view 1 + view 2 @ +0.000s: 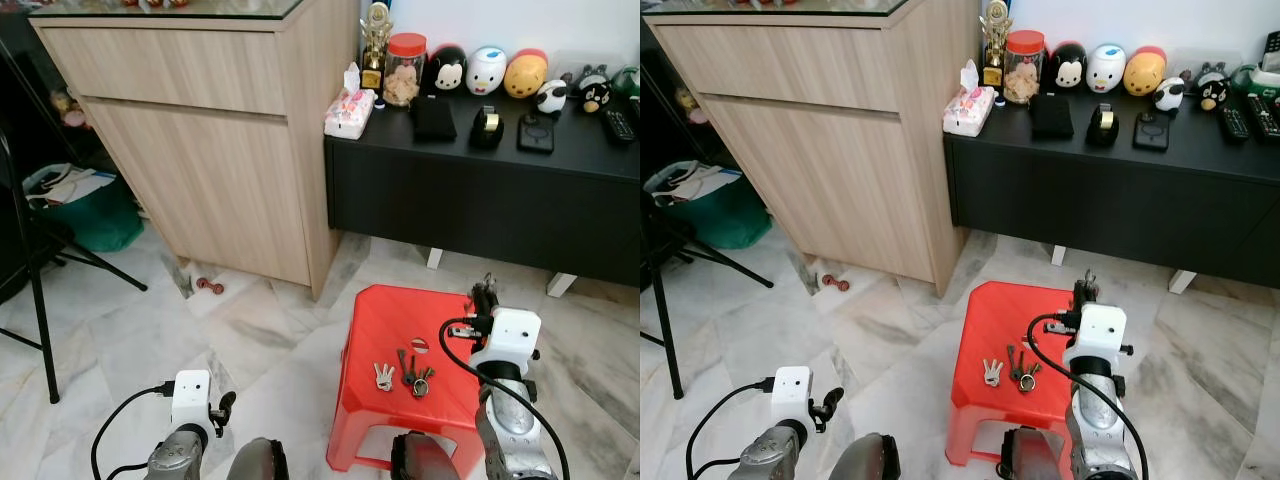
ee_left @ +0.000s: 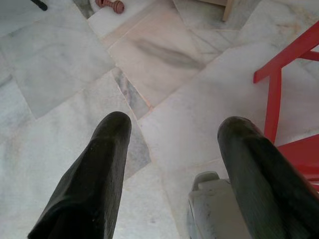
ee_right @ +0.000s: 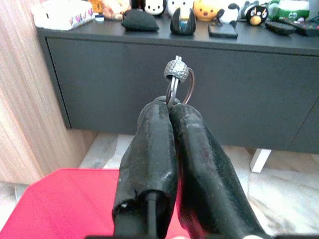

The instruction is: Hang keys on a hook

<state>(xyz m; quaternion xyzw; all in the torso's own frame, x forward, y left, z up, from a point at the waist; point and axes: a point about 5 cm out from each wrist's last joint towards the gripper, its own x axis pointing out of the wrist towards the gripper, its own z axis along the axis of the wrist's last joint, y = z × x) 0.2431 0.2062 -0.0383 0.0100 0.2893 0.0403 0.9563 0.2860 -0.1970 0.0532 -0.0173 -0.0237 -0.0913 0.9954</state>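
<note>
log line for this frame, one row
right gripper: shut on key ring | left gripper: open, idle | keys: on red stool

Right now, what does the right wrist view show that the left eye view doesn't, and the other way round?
Right wrist view: the right gripper pressed shut on a key ring with a dimpled silver bead. Left eye view: a dark key bunch and silver keys lying on the red stool. Both: the stool, the black sideboard, and the tape dispenser and tissue pack on it.
</note>
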